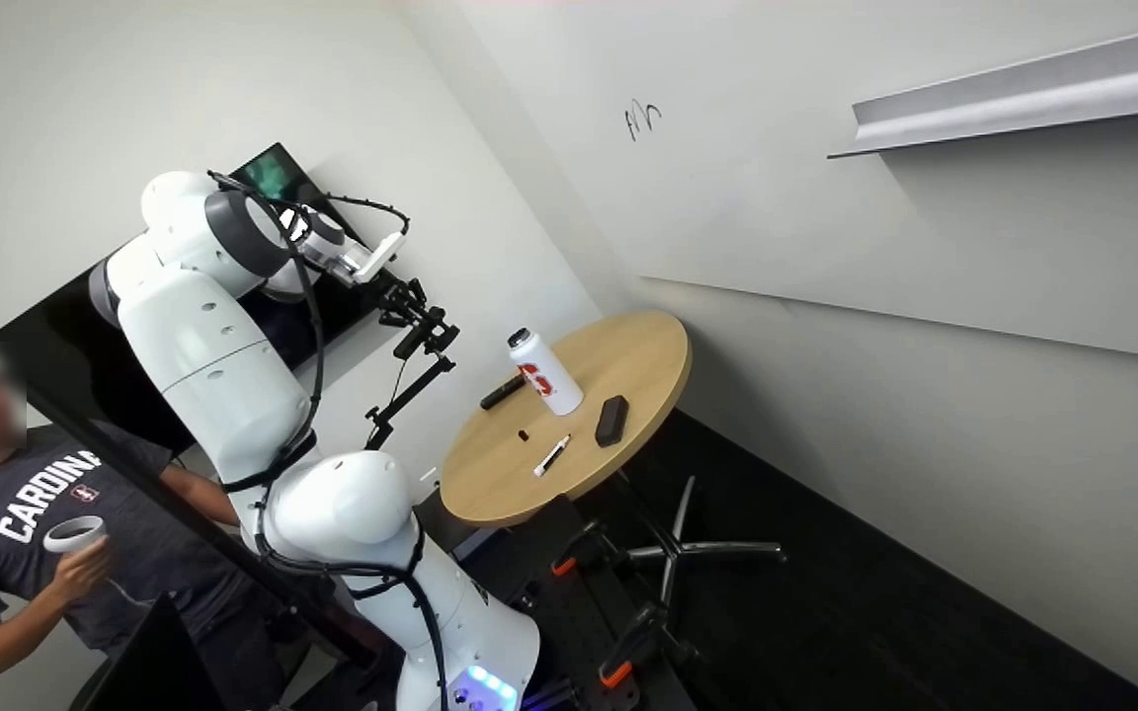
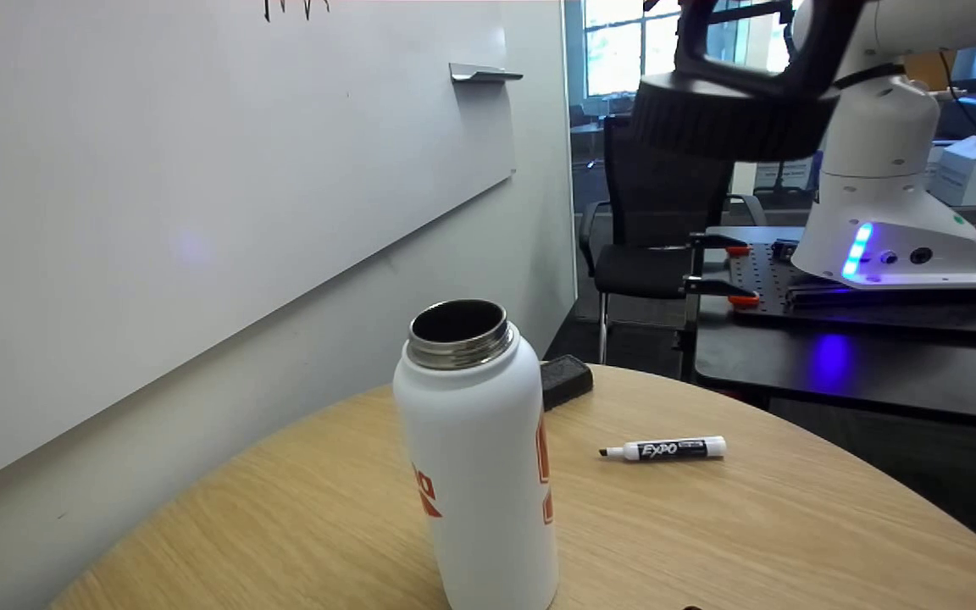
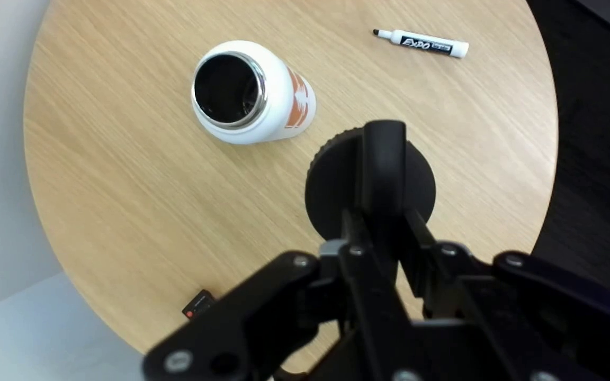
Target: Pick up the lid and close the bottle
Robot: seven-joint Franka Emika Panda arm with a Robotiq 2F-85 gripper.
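1. The fingers (image 3: 355, 233) of the gripper (image 3: 382, 223) are brought close together; between them they pinch the loop handle (image 3: 384, 153) of the lid (image 3: 337, 182)
2. This lid is black, round and matt, with fine ribs around its edge; it hangs in the air, handle on top, nearly level
3. Apart from it, the bottle (image 3: 277, 100) stands on the round wood-grained table (image 3: 125, 185): smooth white body, red-orange print, open mouth with shiny threaded metal ring
4. The mouth points up, and the long axis of the bottle is vertical

Open air above the upright bottle (image 2: 481, 474); bare tabletop (image 3: 347, 74) between it and marker (image 3: 421, 43).
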